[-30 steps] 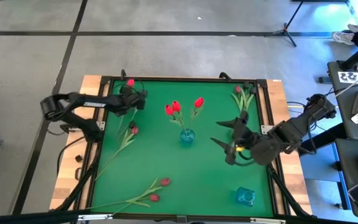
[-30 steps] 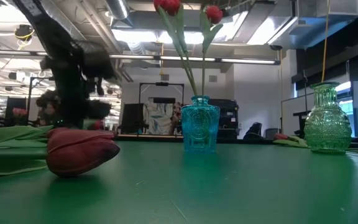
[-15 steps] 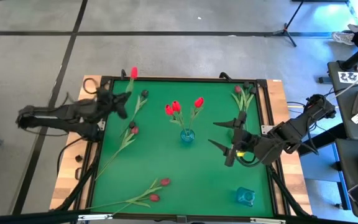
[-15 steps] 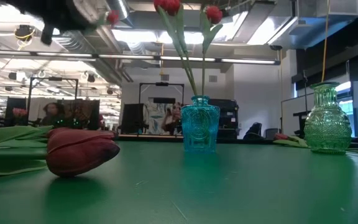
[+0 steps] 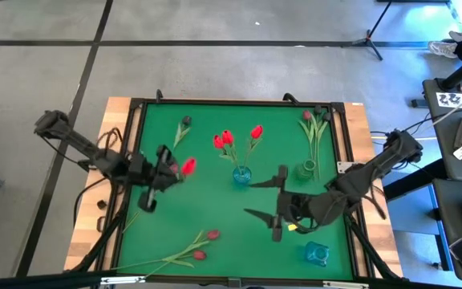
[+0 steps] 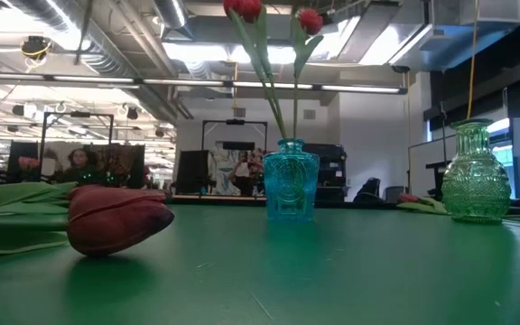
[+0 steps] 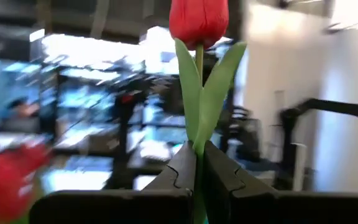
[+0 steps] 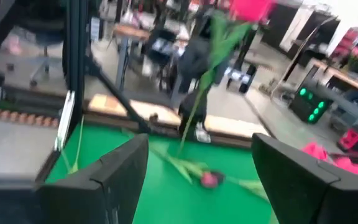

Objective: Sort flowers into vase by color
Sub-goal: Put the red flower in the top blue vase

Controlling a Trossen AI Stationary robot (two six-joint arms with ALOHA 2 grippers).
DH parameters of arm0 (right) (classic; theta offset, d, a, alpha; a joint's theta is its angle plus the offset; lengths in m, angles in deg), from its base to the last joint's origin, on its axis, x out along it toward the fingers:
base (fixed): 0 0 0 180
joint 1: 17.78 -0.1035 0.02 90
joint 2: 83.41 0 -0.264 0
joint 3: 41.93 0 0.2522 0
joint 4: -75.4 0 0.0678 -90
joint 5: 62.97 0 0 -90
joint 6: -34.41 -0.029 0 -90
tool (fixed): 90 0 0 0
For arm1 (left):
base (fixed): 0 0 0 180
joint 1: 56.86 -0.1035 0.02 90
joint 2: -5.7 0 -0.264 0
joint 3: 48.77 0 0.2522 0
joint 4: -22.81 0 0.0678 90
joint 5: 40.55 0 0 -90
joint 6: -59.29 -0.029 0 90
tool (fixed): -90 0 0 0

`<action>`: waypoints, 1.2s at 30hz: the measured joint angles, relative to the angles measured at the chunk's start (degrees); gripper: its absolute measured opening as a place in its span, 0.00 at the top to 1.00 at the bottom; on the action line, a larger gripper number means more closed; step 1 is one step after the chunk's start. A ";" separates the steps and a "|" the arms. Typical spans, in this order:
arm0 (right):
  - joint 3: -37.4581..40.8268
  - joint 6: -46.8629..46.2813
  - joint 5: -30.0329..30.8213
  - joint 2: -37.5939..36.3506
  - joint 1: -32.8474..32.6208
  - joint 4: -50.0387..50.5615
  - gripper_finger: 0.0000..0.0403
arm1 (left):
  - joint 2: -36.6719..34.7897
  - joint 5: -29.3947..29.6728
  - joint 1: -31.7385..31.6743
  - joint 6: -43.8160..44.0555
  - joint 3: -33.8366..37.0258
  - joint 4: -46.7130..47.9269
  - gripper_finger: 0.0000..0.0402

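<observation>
— Where is the flower that is being handled?

— A bright red artificial tulip with a thin green stem and leaves (image 5: 187,166) is held above the left part of the green felt table top (image 5: 215,209). The left gripper (image 5: 164,167) is clenched on its stem; in the left wrist view the two dark fingers (image 7: 180,175) press together around the stem, with the red head (image 7: 198,20) upright above them.

— And the other flowers?

— Three bright red tulips (image 5: 226,139) stand in a small blue glass vase (image 5: 241,175) near the table's middle. A black tulip (image 5: 186,122) lies toward the far left corner. Two reddish tulips with long stems (image 5: 202,243) lie along the near left edge, and the low view shows one dark red head (image 6: 116,219) close up. A bunch of green-leaved tulips (image 5: 314,132) lies at the far right side, beside a green glass vase (image 5: 308,168). A second blue glass vase (image 5: 317,254) sits at the near right corner.

— What about the other arm?

— The right gripper (image 5: 267,197) hovers over the table between the centre vase and the near right vase, its dark fingers (image 8: 120,174) spread wide and holding nothing.
</observation>
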State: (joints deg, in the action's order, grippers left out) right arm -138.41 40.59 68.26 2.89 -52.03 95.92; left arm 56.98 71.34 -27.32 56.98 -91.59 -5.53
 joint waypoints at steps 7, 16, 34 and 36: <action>0.00 -0.29 -6.51 5.64 4.48 -11.72 0.29 | 15.03 -4.07 0.58 -7.73 0.00 -19.91 0.99; 0.00 -2.13 -17.31 9.04 10.73 -25.29 0.29 | 20.36 -4.21 -0.47 -10.35 -0.08 -28.03 0.98; -0.15 -4.42 -26.84 12.55 16.66 -31.79 0.61 | 26.94 -6.18 -6.15 -6.99 -4.02 -28.17 0.98; -0.15 -4.42 -26.89 12.55 16.64 -31.38 0.70 | 26.69 -5.92 -5.85 -7.14 -4.02 -28.21 0.98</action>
State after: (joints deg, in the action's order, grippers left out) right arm -138.56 36.17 41.36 15.44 -35.39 64.54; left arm 83.67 65.42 -33.16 49.84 -95.61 -33.74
